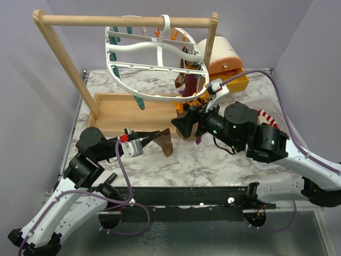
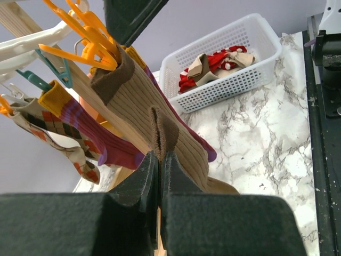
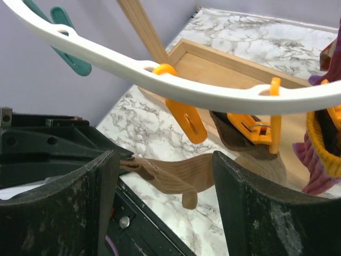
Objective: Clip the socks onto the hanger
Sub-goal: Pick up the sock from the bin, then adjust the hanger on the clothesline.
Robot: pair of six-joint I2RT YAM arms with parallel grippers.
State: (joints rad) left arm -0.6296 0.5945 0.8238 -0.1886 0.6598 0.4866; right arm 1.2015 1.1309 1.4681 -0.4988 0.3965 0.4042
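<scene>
Marble table (image 1: pixel 176 160): wooden rack tray (image 1: pixel 130 110) back left, white slatted basket (image 2: pixel 234 80) right.

hanger (image 3: pixel 106 61) — white plastic, smooth, glossy; clips (image 3: pixel 186 120) — orange plastic, smooth, slight sheen; tan-brown sock (image 2: pixel 160 133): ribbed knit cloth, matt, with a darker brown cuff; rack (image 1: pixel 122 21): pale bare wood, matt, faint grain; basket (image 2: pixel 242 69): white perforated plastic, slight sheen; bench (image 1: pixel 202 160): marble-patterned, white with grey veins, smooth; right gripper (image 3: pixel 166 181): fingers (image 3: pixel 261 213) black, matt, scuffed with pale dust.
</scene>
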